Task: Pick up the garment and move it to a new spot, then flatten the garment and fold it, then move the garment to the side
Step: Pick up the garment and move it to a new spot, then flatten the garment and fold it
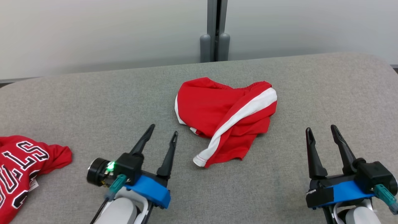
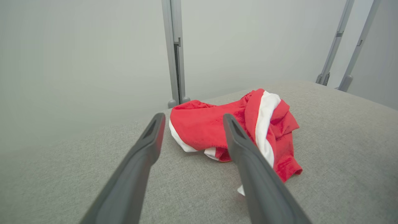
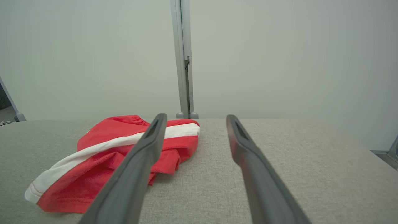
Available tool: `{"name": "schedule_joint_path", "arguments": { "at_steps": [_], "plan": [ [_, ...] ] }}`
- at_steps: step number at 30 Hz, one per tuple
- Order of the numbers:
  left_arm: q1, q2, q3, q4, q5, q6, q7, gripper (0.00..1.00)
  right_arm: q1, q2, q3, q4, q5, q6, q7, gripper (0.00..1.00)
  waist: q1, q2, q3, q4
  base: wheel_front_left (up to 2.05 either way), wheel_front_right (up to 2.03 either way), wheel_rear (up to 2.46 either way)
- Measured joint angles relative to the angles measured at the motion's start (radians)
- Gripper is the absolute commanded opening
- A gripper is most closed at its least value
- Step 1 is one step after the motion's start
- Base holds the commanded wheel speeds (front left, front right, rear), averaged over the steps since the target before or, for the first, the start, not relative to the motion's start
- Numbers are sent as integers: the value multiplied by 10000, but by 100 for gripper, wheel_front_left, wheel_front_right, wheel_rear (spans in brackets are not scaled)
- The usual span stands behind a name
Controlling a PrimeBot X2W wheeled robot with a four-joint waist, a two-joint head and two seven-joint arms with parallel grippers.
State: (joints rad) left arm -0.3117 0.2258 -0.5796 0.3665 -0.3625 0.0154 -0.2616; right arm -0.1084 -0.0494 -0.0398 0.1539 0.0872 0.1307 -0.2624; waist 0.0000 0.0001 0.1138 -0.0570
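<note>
As the red garment (image 1: 227, 115) lies in a bunched heap in the middle of the frame, the work looks hardly begun; smoothing it flat, folding it and moving it aside all seem left to do; the left gripper (image 1: 164, 129), lower left, and the right gripper (image 1: 321, 128), lower right, both have fingers spread wide and hold nothing; I count two grippers, one red garment with a white stripe, one lettered red shirt (image 1: 21, 168) at the left edge, one gray table (image 1: 93, 102).

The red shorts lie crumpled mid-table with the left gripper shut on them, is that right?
No. The left gripper is open and empty, short of the red shorts, as the head view shows. The shorts do lie crumpled in the middle of the table.
</note>
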Motion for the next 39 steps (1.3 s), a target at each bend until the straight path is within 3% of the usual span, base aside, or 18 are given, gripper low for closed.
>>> {"name": "schedule_joint_path", "arguments": {
  "at_steps": [7,25,39],
  "plan": [
    [1353,-155,1290,-861,-151,100,-2,100,260,0,54,-94,-40,0,0,100,-2,0,-380,81,0,0,0],
    [3057,-871,4311,-945,-8,44,-4,100,813,2,527,19,127,0,0,100,-1,0,-668,187,0,0,0],
    [3275,-1310,5170,-805,623,-389,-4,100,828,2,623,144,142,0,0,100,-1,0,-594,270,0,0,0]
  ]
}}
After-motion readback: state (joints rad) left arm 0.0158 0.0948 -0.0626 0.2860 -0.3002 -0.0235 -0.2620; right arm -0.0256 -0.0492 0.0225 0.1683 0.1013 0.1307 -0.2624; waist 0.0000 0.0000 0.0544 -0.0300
